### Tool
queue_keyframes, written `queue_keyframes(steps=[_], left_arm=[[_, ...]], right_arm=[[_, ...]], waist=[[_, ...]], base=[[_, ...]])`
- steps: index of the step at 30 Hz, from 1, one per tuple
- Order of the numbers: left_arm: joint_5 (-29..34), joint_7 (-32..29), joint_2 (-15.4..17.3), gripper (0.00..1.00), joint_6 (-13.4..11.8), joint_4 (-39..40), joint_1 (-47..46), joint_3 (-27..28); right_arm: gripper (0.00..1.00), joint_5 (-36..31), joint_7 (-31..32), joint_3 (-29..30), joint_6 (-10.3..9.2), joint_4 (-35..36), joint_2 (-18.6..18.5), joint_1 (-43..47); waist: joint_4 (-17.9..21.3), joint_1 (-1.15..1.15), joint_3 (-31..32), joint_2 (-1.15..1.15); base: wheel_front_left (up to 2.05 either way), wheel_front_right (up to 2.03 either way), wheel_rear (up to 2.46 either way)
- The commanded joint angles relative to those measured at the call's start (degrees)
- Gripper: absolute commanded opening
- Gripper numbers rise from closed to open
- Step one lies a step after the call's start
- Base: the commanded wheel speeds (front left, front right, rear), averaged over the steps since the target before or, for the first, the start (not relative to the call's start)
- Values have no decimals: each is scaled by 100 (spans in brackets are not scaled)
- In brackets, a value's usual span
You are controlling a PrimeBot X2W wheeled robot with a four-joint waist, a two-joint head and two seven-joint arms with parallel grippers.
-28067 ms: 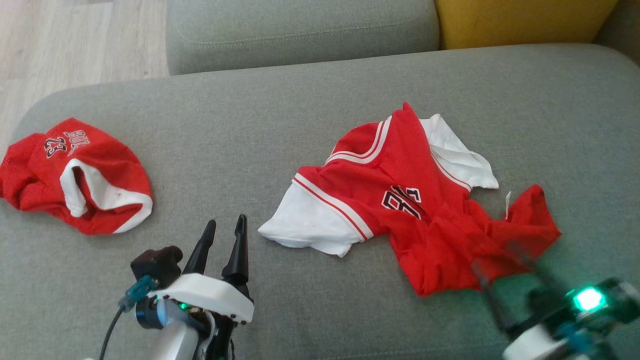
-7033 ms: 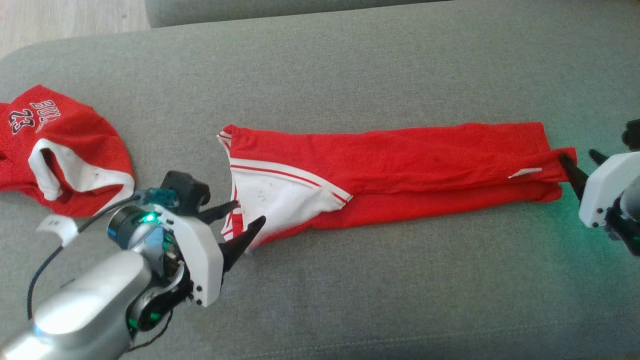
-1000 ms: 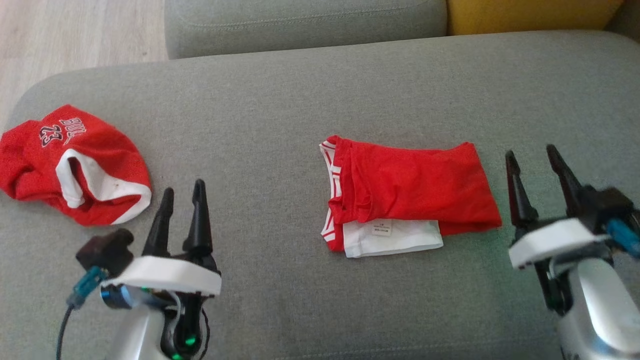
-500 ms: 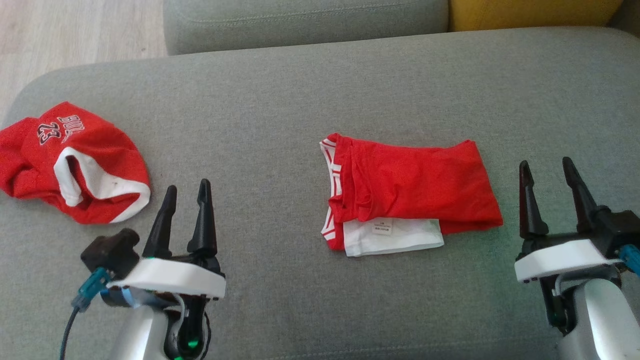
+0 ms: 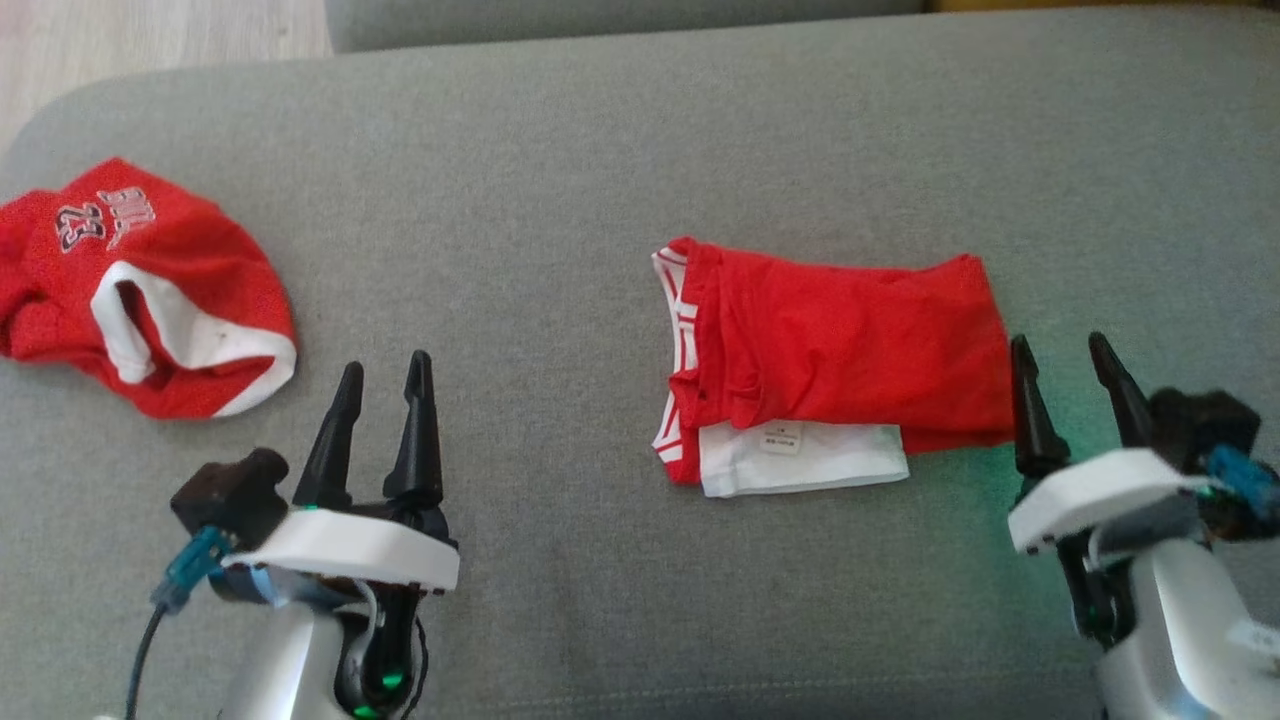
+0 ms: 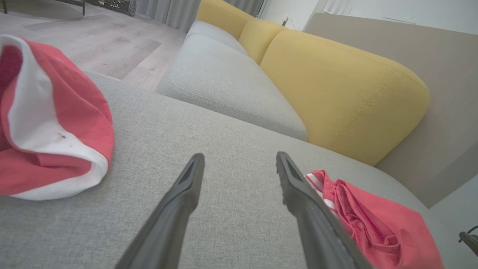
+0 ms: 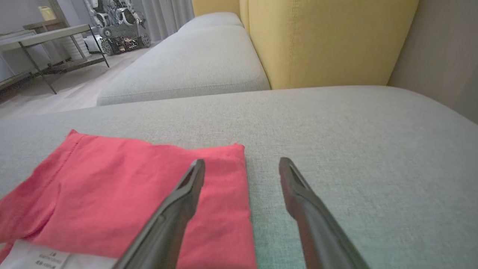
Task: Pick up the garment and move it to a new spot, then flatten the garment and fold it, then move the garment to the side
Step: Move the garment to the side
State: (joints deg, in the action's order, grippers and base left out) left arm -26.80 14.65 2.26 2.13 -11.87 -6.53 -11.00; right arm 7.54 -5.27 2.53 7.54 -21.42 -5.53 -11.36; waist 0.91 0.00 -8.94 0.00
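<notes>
The folded red garment (image 5: 835, 365) lies flat right of centre in the head view, with a white layer along its lower edge. Bare grey sofa seat (image 5: 520, 180) spreads above, below and left of it. The right claw (image 5: 1059, 341), spread and empty, sits at the garment's right edge. The left claw (image 5: 386, 362), also spread and empty, is at lower left. A crumpled red jersey (image 5: 140, 290) lies far left, near the seat's rounded edge. Yellow back cushions (image 6: 336, 93) and wood floor (image 6: 93, 45) lie beyond.
</notes>
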Motion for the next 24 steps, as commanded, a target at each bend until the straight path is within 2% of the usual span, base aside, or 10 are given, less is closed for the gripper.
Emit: queue_keyframes(steps=[1, 10, 16, 17, 18, 21, 24], left_arm=[[30, 35, 62, 100, 34, 148, -316, 134], [41, 35, 62, 100, 83, 91, -477, 130], [54, 35, 62, 100, 99, 83, -557, 187], [58, 35, 62, 100, 100, 80, -566, 192], [62, 35, 62, 100, 102, 78, -576, 197], [72, 35, 62, 100, 103, 80, -594, 234], [100, 35, 62, 100, 123, 73, -602, 269]], right_arm=[[100, -1, 52, -146, -5, 105, -12, -332], [100, 83, 526, 85, -5, -690, 121, -784], [100, 252, 749, -99, -5, -1129, 202, -997], [45, 271, 766, -184, -5, -1168, 207, -1020], [0, 279, 758, -270, -5, -1186, 208, -1044], [0, 152, 582, -486, -5, -1130, 90, -1159], [0, -161, 348, -718, -5, -987, -207, -1316]], waist=[[-47, 0, -108, 0], [-136, 0, -322, 0], [-134, 0, -435, 0], [-129, 0, -450, 0], [-121, 0, -465, 0], [-64, 0, -498, 0], [34, 0, -532, 0]], base=[[0, 0, 0], [0, 0, 0], [0, 0, 0], [0, 0, 0], [0, 0, 0], [0, 0, 0], [0, 0, 0]])
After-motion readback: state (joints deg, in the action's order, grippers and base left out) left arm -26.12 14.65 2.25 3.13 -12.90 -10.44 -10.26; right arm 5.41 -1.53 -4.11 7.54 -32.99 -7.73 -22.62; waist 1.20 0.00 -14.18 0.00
